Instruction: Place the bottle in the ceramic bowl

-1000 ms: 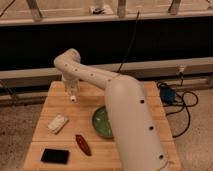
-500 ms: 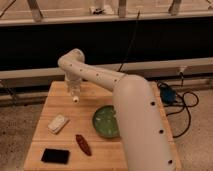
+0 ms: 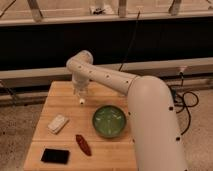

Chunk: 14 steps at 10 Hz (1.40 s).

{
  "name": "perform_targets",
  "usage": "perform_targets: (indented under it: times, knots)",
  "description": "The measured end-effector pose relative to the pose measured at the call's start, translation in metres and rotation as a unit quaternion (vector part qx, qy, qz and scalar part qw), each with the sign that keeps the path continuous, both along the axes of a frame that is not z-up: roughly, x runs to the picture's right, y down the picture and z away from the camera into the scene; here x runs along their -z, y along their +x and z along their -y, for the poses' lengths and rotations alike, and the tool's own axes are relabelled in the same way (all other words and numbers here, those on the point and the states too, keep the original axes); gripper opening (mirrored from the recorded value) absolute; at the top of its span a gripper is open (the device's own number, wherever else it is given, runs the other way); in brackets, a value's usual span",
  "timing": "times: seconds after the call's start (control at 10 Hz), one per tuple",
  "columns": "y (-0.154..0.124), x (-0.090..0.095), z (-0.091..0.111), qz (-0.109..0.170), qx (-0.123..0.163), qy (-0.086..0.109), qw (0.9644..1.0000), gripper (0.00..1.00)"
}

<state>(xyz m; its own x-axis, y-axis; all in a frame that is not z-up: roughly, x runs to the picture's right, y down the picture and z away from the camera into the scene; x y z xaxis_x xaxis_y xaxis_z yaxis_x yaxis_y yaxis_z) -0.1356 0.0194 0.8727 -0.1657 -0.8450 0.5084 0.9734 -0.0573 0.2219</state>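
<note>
Camera view: the white arm's gripper hangs over the wooden table, up and left of the round glossy green ceramic bowl. It is clamped on the small pale translucent bottle, whitish end down. Left of the bowl lies a flat white block. Lower left lie a dark red oblong and a flat black rectangle.

ceramic bowl: green, upright | bottle: pale, in hand, up-left of bowl
</note>
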Motion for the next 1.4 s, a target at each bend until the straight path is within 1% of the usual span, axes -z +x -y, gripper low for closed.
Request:
perform_targets:
  times: [0.1,0.2,0.4,0.5,0.6,0.9,1.0,1.2,1.4]
  knots:
    - [0.003,0.002,-0.002,0.002,-0.002,0.0,1.0,0.0]
    - [0.014,0.004,-0.005,0.0,-0.003,0.0,1.0,0.0]
    - [0.04,0.014,-0.016,-0.005,-0.012,0.001,0.9999,0.0]
    - [0.045,0.018,-0.019,-0.005,-0.015,0.001,0.9999,0.0]
    - [0.05,0.02,-0.021,-0.005,-0.018,0.0,0.9998,0.0]
    - [0.085,0.03,-0.026,-0.012,-0.032,-0.003,0.9994,0.0]
    - [0.094,0.036,-0.028,-0.012,-0.038,-0.003,0.9992,0.0]
    - [0.116,0.046,-0.036,-0.015,-0.048,-0.007,0.9987,0.0]
    - [0.141,0.06,-0.052,-0.021,-0.059,-0.013,0.998,0.0]
